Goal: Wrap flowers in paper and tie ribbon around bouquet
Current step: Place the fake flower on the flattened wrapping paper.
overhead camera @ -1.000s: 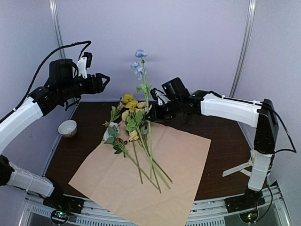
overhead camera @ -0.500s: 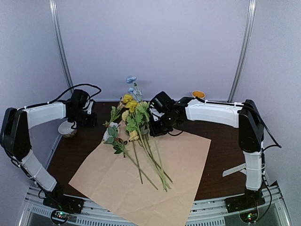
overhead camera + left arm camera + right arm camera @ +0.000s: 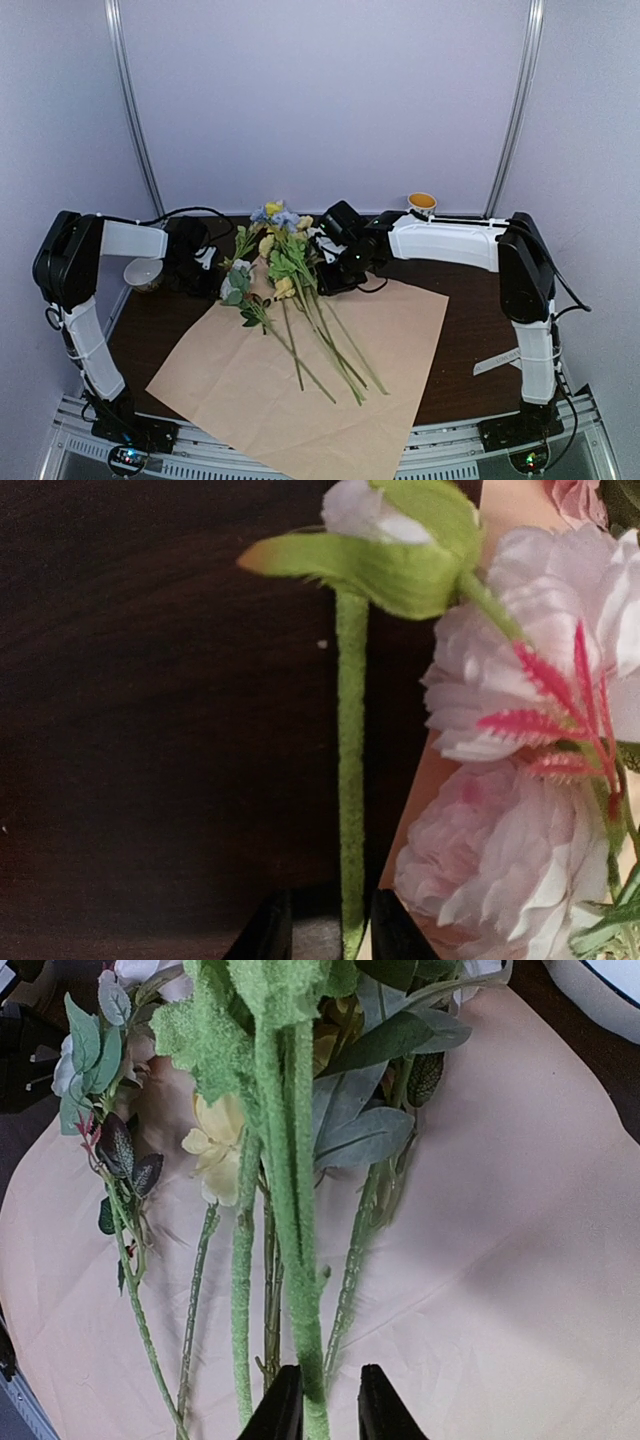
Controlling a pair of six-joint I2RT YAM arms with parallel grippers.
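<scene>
The flowers [image 3: 283,262] lie loose on the peach-tan paper [image 3: 400,330], blossoms toward the far edge and stems fanned toward me. My right gripper [image 3: 325,268] is low at their right side. Its fingers [image 3: 283,1405] stand open around a fuzzy green stem [image 3: 290,1210], with a gap on the right. My left gripper [image 3: 212,268] rests by the blossoms' left side. It is open, with a thin stem [image 3: 350,780] between its fingertips [image 3: 268,935] beside pink blossoms [image 3: 520,840]. The cream ribbon [image 3: 503,361] lies at the table's right edge. No wrapped bouquet shows.
A white bowl [image 3: 145,272] sits on the dark table [image 3: 424,306] just left of my left gripper. A small cup [image 3: 422,202] with orange inside stands at the far back right. Lilac walls and metal poles close in the back and sides.
My right arm has lowered the tall blue flower onto the bunch and its jaws have parted. My left arm has come down from high on the left to the table beside the blossoms.
</scene>
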